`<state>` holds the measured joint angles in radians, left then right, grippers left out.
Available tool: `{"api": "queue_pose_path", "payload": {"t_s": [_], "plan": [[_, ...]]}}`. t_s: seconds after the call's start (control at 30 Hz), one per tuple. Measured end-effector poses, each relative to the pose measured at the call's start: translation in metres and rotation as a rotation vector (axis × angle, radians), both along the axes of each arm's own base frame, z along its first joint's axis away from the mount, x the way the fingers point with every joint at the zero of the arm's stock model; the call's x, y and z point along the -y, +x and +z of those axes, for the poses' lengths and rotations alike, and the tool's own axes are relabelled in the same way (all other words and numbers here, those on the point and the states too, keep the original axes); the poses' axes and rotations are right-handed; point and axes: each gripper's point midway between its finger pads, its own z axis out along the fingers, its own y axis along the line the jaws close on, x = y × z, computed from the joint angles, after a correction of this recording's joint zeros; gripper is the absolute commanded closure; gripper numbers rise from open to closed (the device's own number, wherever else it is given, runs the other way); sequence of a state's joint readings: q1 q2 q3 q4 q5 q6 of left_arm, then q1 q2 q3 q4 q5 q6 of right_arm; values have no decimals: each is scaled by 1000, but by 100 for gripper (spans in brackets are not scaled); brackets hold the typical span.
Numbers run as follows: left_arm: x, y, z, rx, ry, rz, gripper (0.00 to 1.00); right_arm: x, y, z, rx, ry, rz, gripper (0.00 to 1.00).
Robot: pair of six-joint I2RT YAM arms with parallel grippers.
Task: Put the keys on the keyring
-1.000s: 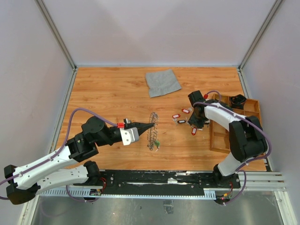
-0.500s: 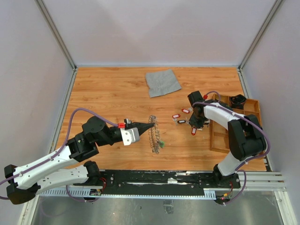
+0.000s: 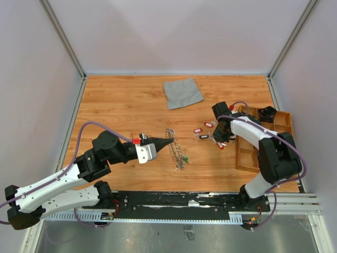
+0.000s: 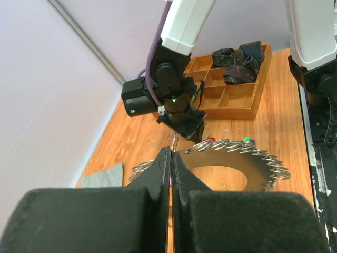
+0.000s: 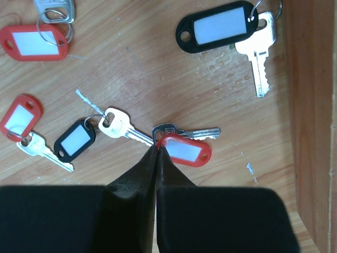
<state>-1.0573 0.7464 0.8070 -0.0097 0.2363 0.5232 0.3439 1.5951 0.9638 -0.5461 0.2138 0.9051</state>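
Right gripper (image 5: 157, 152): jaws fully closed, tips pinched at the ring end of a small silver key with a red oblong plastic tag (image 5: 184, 151), which lies on the table near the compartmented wooden tray (image 5: 316, 105). Cannot tell whether the tips truly have it.

Risk: the bite is thin, so the key may slip or swing free on lifting. The neighbouring tagged keys (image 5: 76, 139) may drag along.

Left gripper (image 4: 169, 158): clamped shut on the rim of the large silvery spiky-fringed metal keyring (image 4: 258, 171), held on edge well apart from the tray.

Risk: the keyring may pivot in that grip under threading load.

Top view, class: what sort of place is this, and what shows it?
Probably a robot test cell: left arm and right arm bolted at a wooden table, plain walls around it, tagged keys laid out.
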Motion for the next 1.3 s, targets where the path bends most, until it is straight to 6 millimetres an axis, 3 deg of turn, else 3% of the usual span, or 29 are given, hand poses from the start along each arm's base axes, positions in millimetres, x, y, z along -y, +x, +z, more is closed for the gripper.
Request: {"api": "queue_pose_path", "payload": {"t_s": [0.23,0.37,0.5,0.9,1.07,1.3], "plan": [[1,4,-4,-24,6,22,99,-4,5,26,94,24,99,99],[5,8,-14,-97,38,39,100,-18,7,61,210,86,265,98],[10,14,-11,-200,28,75,99,-34,4,102,351,138,481,99],[25,35,10,-478,-20,208,99,-68,-42,211,793,177,1030,99],[29,33,1,-528,11,210,99,-79,-69,243,937,189,1205,99],[27,28,11,-524,-14,185,99,-98,-97,291,1079,235,1415,99]]}}
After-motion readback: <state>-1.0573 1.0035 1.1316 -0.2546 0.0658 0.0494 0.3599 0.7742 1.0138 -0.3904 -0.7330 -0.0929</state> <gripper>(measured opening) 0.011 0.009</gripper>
